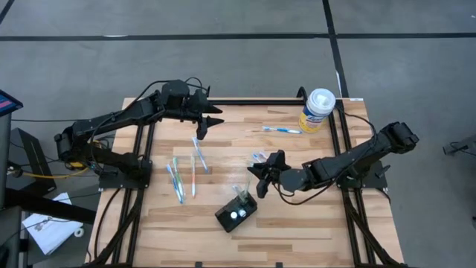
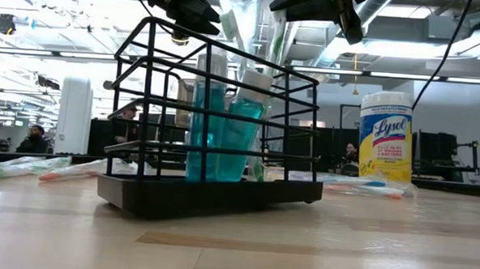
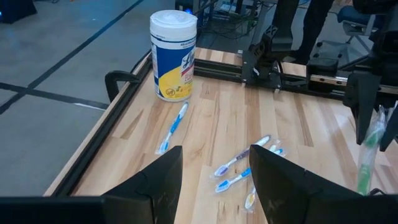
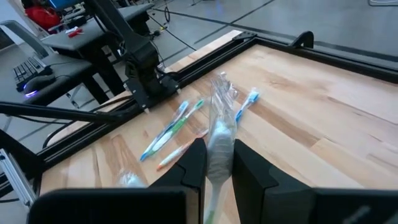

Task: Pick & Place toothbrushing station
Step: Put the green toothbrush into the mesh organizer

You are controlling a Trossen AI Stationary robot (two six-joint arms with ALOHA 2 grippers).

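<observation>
The toothbrushing station (image 1: 236,214) is a small black block with pale spots, resting flat near the table's front middle. In the low view it is a black wire rack (image 2: 209,182) holding blue-green bottles. My right gripper (image 1: 259,176) hovers just beyond and to the right of it, shut on a clear-wrapped toothbrush (image 4: 219,118). That brush also appears in the left wrist view as a green wrapped toothbrush (image 3: 370,149). My left gripper (image 1: 212,119) stands open over the far left of the table, with nothing between its fingers (image 3: 165,180). My right gripper pinches the wrapped toothbrush between its two fingers (image 4: 194,163), near its head end. The brush is clear of the table. One end sticks out past the fingertips, and the rest hangs below the gripper.
Loose toothbrushes lie on the table: several at the left (image 1: 178,179), three near the middle (image 1: 259,156), and one far back (image 1: 281,129). A white-and-yellow wipes canister (image 1: 317,109) stands at the far right corner. Black frame rails (image 1: 346,149) edge the table.
</observation>
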